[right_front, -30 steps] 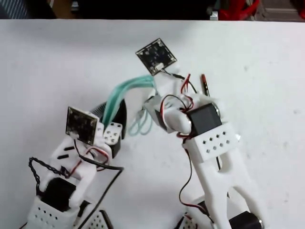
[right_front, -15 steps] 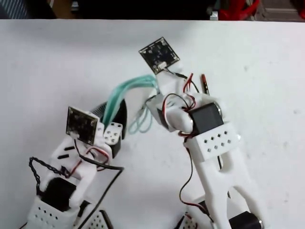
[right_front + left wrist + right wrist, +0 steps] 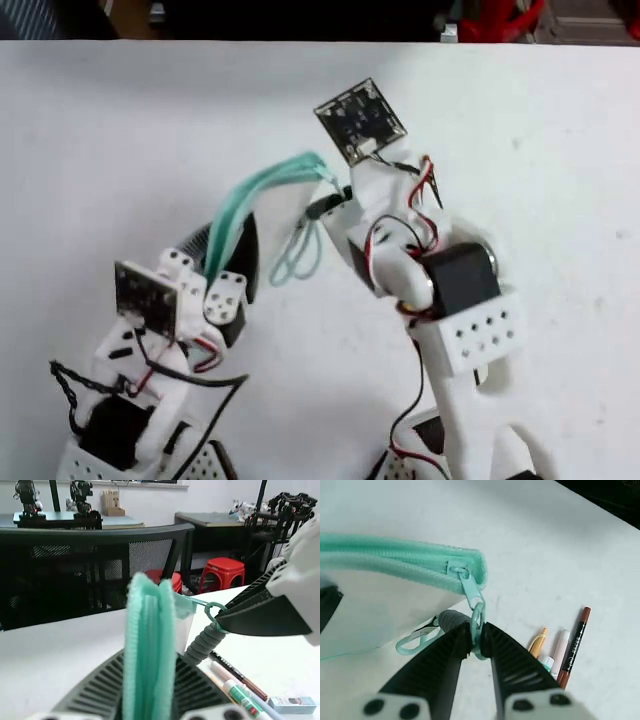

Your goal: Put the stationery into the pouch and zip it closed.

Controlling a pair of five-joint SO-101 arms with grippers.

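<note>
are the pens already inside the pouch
No, the pens lie on the table outside the pouch, whose zipper pull the right gripper pinches.

The pouch (image 3: 380, 555) is edged in matt, woven-looking teal cloth, with a smooth translucent plastic side. Glossy teal plastic is seen on its zipper pull (image 3: 474, 602). The right gripper (image 3: 476, 632) is printed in matt black plastic, ribbed, with white plastic behind. The table (image 3: 395, 505) is finished smooth, matt white. The pens (image 3: 572, 640) look like glossy plastic.
</note>
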